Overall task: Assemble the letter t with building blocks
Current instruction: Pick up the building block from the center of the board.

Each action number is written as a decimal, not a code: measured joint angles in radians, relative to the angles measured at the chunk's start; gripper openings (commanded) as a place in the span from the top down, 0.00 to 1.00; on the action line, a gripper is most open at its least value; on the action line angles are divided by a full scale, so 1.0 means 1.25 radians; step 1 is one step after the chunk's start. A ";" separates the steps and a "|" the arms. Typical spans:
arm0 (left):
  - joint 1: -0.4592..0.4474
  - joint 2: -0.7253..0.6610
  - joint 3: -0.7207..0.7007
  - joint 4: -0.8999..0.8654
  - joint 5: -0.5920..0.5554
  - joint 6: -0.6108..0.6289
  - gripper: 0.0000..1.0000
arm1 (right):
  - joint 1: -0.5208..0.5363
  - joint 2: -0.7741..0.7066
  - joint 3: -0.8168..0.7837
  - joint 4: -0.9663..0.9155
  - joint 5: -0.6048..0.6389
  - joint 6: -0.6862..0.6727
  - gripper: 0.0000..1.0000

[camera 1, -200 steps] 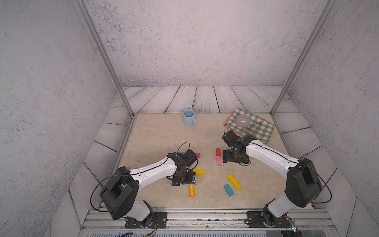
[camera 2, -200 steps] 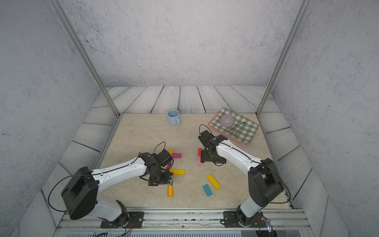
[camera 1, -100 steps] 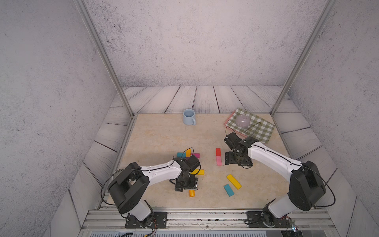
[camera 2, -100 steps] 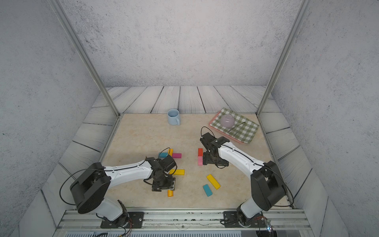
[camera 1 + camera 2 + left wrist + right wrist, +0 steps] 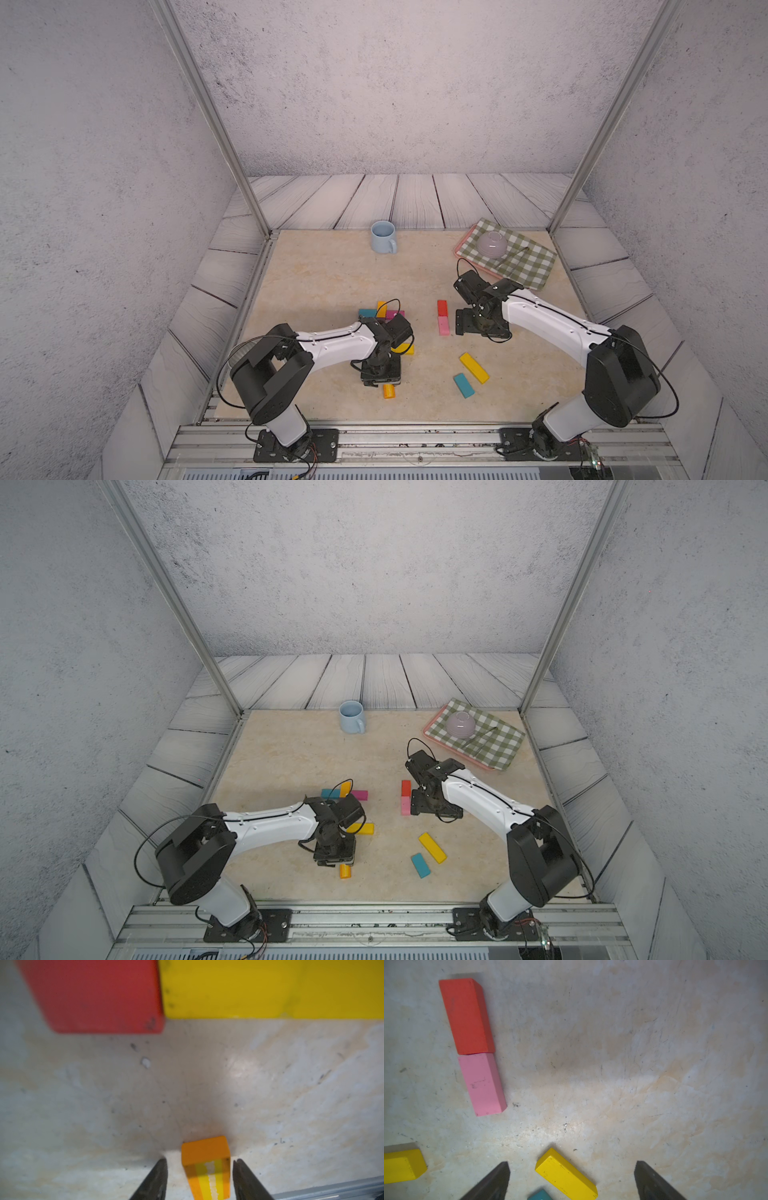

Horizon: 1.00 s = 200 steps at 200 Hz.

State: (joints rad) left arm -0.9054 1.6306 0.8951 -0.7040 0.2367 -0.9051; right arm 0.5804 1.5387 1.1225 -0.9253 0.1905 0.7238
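Left wrist view: the orange block (image 5: 205, 1165) lies flat on the table (image 5: 187, 1084), one end between the fingers of the left gripper (image 5: 200, 1162). The jaws bracket it, with a sliver of table showing on each side, so it is framed but not yet clamped. A second ago the whole block lay in the open beside the gripper. Since then the gripper has slid over it and its jaws have drawn in. In both top views only the end nearest the robot's base now pokes out. I judge the pick is about to be made and this block is bound for the letter.

Just beyond it, a red block (image 5: 97, 995) butts against the end of a yellow block (image 5: 270, 987).

Toward the middle of the table, a second red block (image 5: 442, 308) and a pink block (image 5: 444, 325) lie end to end, touching, apart from the letter. The right gripper (image 5: 572, 1163) hovers near the pink block, jaws spread wide and empty, and has hardly moved over the last second. Its wrist view shows a long yellow block (image 5: 566, 1176) and a teal block (image 5: 539, 1195) lying on the table between its fingertips. Most of the letter is already built.
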 measured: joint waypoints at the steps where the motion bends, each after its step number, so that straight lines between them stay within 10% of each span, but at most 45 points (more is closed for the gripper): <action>1: 0.000 0.000 0.000 0.000 0.000 0.000 0.57 | 0.000 0.000 0.000 0.000 0.000 0.000 0.05; 129: -0.001 0.008 0.045 -0.013 -0.029 0.023 0.77 | 0.000 0.004 -0.004 0.014 -0.004 -0.002 0.04; 200: 0.100 0.053 0.427 -0.132 -0.099 0.329 0.75 | -0.028 0.024 0.045 0.024 -0.023 -0.066 0.04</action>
State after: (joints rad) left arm -0.7807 1.6974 1.4284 -0.8688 0.1131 -0.4942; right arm 0.5457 1.5688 1.1793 -0.8951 0.1623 0.6415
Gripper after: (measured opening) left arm 0.333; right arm 0.959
